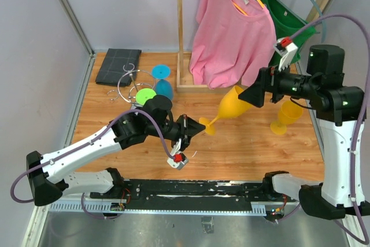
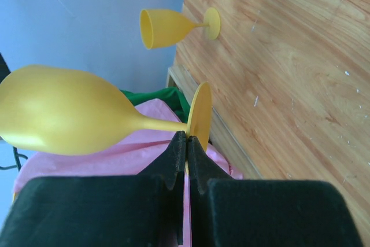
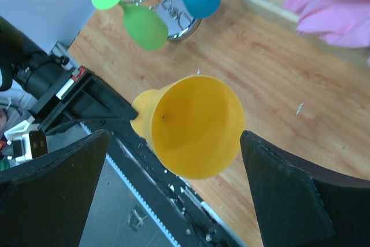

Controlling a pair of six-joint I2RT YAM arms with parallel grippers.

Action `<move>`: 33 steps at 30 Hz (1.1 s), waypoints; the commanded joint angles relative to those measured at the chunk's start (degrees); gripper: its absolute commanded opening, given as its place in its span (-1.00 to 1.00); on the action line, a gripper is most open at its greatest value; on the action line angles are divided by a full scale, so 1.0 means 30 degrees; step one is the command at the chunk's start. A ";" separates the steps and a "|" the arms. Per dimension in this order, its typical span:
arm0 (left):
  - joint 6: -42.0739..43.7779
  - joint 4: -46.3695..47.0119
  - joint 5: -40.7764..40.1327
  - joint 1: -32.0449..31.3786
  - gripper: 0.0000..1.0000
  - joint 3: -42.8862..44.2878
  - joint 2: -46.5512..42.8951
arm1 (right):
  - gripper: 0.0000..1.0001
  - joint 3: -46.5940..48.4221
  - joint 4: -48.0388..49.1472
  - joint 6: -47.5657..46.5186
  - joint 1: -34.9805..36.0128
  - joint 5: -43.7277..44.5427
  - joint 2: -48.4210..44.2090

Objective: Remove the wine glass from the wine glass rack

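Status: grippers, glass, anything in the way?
Left gripper shut on yellow wine glass foot, glass sideways in the air, clear of wine glass rack. Right gripper open, facing the bowl's mouth. Nothing in between.

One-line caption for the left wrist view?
Left end effector pinching a yellow wine glass by its foot; second yellow glass stands behind.

The yellow plastic wine glass [image 1: 232,103] lay sideways over mid-table, its foot in the left gripper [image 1: 198,126], its bowl just before the right gripper [image 1: 247,97]. The chrome wire wine glass rack [image 1: 128,83] stood behind-left, a second yellow plastic goblet [image 1: 285,117] upright at right.
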 commanded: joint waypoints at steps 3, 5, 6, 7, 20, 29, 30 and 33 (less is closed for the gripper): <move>0.0915 0.0821 0.0892 -0.0209 -0.99 -0.0148 0.0317 | 0.95 -0.1358 -0.0462 -0.0268 0.2716 0.1515 -0.0070; 0.0890 0.0985 0.0856 -0.0242 -0.99 -0.0148 0.0438 | 0.94 -0.1400 -0.0580 -0.0281 0.3319 0.1826 0.0040; 0.0815 0.1083 0.0828 -0.0252 -0.99 -0.0134 0.0493 | 0.93 -0.1385 -0.0685 -0.0302 0.3563 0.1978 0.0151; 0.0769 0.1161 0.0780 -0.0257 -0.99 -0.0121 0.0555 | 0.91 -0.1361 -0.0833 -0.0356 0.3777 0.2125 0.0239; 0.1025 0.1939 0.0426 -0.0280 -0.99 -0.0867 0.0239 | -0.99 -0.0956 -0.2315 -0.1108 0.4695 0.3950 0.0674; -0.1544 0.3878 -0.2755 -0.0269 0.99 -0.2318 -0.1085 | -0.99 0.0576 -0.3678 -0.1889 0.4698 0.7956 0.0852; -0.1822 0.3891 -0.3128 -0.0277 0.99 -0.2481 -0.1331 | -0.99 0.0612 -0.3734 -0.1986 0.4695 0.8417 0.0949; -0.2518 0.3899 -0.3814 -0.0282 0.99 -0.3054 -0.2192 | -0.99 0.0209 -0.3559 -0.2222 0.4693 0.9730 0.1325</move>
